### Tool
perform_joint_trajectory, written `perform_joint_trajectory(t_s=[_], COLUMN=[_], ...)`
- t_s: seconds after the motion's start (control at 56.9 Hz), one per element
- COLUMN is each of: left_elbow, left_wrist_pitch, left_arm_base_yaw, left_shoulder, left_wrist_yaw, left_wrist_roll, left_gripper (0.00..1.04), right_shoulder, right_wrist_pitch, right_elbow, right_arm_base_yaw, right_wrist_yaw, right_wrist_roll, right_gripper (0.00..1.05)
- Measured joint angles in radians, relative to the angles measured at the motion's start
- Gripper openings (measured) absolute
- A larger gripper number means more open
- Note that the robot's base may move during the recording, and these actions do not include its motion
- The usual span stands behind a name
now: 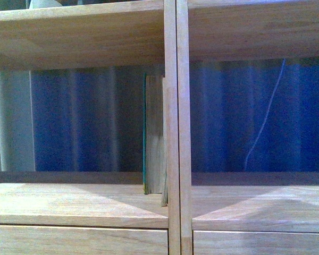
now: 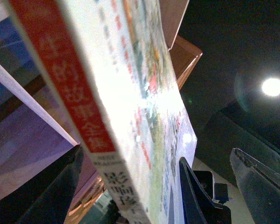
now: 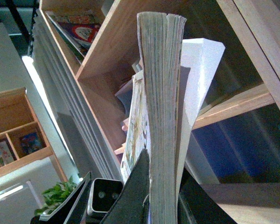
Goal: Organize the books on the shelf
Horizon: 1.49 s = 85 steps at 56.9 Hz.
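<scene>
In the front view the teal-covered book (image 1: pixel 154 133) stands upright at the right end of the shelf's (image 1: pixel 173 53) left compartment, against the divider; neither gripper shows there. The right wrist view looks along the paperback's greyish page block (image 3: pixel 161 93), with my right gripper (image 3: pixel 163 175) shut on it, a dark finger (image 3: pixel 135 191) on each side. A pale picture cover (image 3: pixel 136 126) leans right beside it. Seen from the left wrist, the thin pale paperback (image 2: pixel 130 70), with a red-white spine and dark Chinese characters, fills the view. My left gripper (image 2: pixel 130 161) is open.
Blue backing with a pale cable (image 1: pixel 266 117) shows behind the open compartments, and drawer fronts (image 1: pixel 80 240) lie below. A white slab (image 3: pixel 200 79) stands beside the teal book. A wooden cabinet (image 3: pixel 14 121) and a plant (image 3: pixel 60 196) are off to the side. A lamp (image 2: pixel 273 86) glares overhead.
</scene>
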Motion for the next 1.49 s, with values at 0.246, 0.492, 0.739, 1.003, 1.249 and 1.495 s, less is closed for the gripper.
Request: perform_joint_trajectory(t_s=[0.246, 0.492, 0.739, 1.003, 1.249, 1.495], left_elbow=[0.001, 0.001, 0.005, 0.015, 0.015, 0.018], left_wrist_pitch=[-0.015, -0.015, -0.015, -0.009, -0.024, -0.076], left_arm_base_yaw=[0.036, 0.059, 0.06, 0.066, 0.076, 0.148], left_shoulder=[-0.004, -0.004, -0.003, -0.001, 0.001, 0.002], left_wrist_yaw=[-0.047, -0.07, -0.071, -0.074, -0.048, 0.01], left_wrist_roll=[0.025, 0.019, 0.005, -0.023, -0.014, 0.032], left_gripper=[0.97, 0.58, 0.13, 0.07, 0.07, 0.07], right_shoulder=[-0.002, -0.002, -0.002, -0.002, -0.01, -0.114], right_wrist_pitch=[0.002, 0.002, 0.002, 0.005, 0.008, -0.002], right_elbow=[-0.01, -0.014, -0.014, -0.014, -0.027, -0.054], right_arm_base_yaw=[0.002, 0.005, 0.01, 0.01, -0.027, -0.161], right_wrist_yaw=[0.024, 0.03, 0.026, 0.027, 0.079, 0.086], right_wrist_roll=[0.014, 0.02, 0.023, 0.023, 0.023, -0.035], right_gripper=[0.07, 0.07, 0.07, 0.07, 0.23, 0.61])
